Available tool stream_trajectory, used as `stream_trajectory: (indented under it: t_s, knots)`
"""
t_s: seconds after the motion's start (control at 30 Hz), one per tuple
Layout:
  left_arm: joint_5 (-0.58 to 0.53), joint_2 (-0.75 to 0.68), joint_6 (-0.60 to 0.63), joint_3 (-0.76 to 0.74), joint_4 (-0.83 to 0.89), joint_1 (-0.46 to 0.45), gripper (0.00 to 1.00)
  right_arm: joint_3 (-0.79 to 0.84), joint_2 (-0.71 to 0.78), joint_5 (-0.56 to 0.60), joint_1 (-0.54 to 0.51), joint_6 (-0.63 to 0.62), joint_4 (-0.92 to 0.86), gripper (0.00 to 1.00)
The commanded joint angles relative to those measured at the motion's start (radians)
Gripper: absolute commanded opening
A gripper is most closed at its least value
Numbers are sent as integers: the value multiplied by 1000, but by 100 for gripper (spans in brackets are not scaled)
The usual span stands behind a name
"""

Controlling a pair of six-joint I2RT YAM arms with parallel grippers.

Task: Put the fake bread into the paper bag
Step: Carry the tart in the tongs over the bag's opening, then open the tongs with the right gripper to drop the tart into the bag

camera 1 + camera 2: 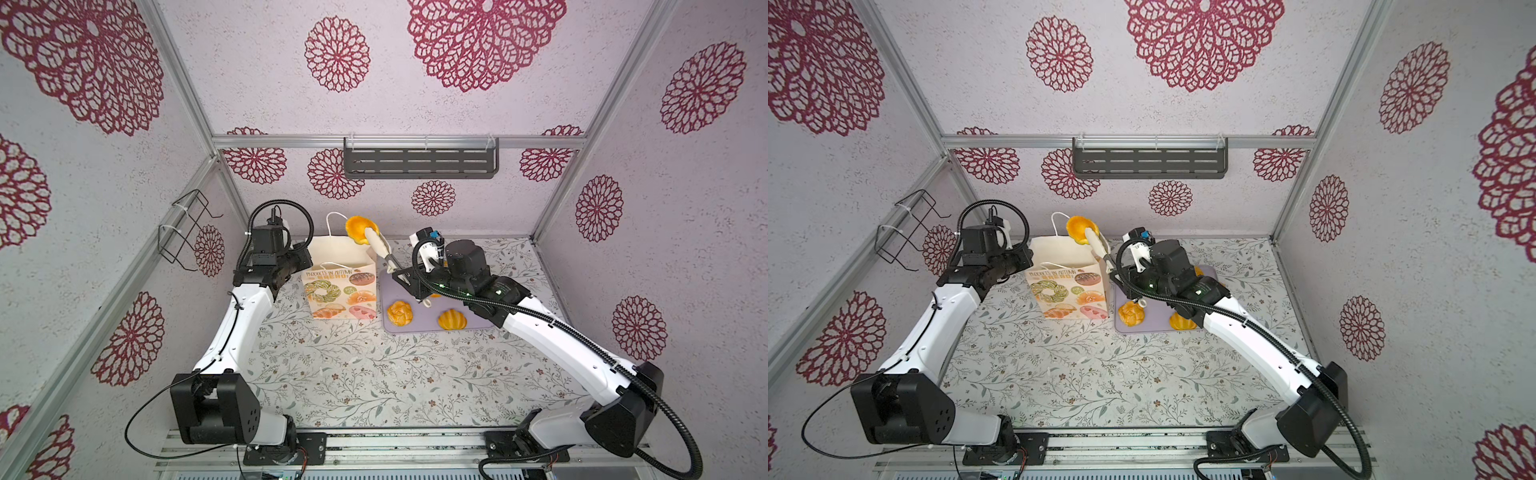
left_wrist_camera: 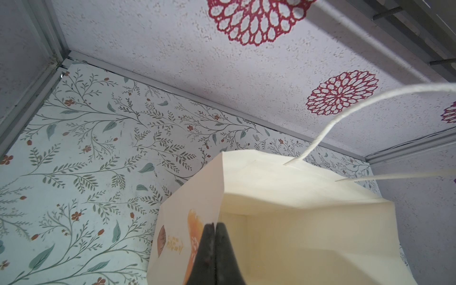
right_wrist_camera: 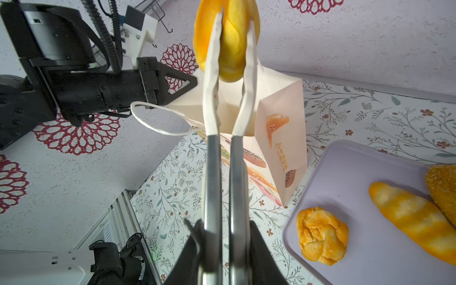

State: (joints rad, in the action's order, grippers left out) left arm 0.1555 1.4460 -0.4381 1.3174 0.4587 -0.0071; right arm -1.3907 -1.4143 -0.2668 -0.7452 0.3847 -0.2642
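Both top views: 1 bag (image 1: 340,291) upright on the table (image 1: 353,374), mouth open, 2 cord handles. 1 tray (image 1: 419,330) just beside its right side. 1 tongs (image 1: 381,249), gripped at the handle end by the right pincer (image 1: 402,277), which is clamped on them. White tong tips pinch 1 bread (image 1: 360,227), held in the air above the bag's far right corner, not inside. Left pincer (image 1: 308,257) sits at the bag's left rim; the grip is hard to make out from here. On the tray there are 2 clear pieces, a braided bun (image 1: 400,313) and a shell bun (image 1: 452,320). More orange slivers show behind the right arm, too hidden to count. In a top view the arm also covers part of the shell bun (image 1: 1181,322)

Left wrist: left pincer (image 2: 215,228) closed tight on the bag (image 2: 296,234) side-wall rim. Only bare paper walls of the inside show, and the bottom is cut off by the frame. 1 handle (image 2: 345,116) arcs up and runs out of frame

Right wrist: right pincer (image 3: 225,249) squeezes the 2 metal arms of the tongs (image 3: 212,172), the fingers mostly cut off at the frame edge. Bread (image 3: 229,44) sits between the tips above the bag (image 3: 278,128) mouth, its top out of frame. Left pincer (image 3: 182,84) touches the bag's edge. Tray (image 3: 370,246) holds 3 pieces: braided bun (image 3: 320,240) whole, loaf (image 3: 414,219) cut off at one end, and a crumbly piece (image 3: 441,187) cut off by the frame. The shell bun isn't in this view

Total bread seen for sure: 5, with 1 in the tongs and 4 on the tray
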Motion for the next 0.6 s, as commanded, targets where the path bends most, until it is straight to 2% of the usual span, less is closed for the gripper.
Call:
stream_trajectory:
  t_s: [0.0,0.57]
  knots:
    - [13,-35,8,-3,-17,-5,0,-47,0,-22,-19,-15,92,11]
    - [11,-33,8,-3,-15,-5,0,-171,-141,-19,-48,0,-15,11]
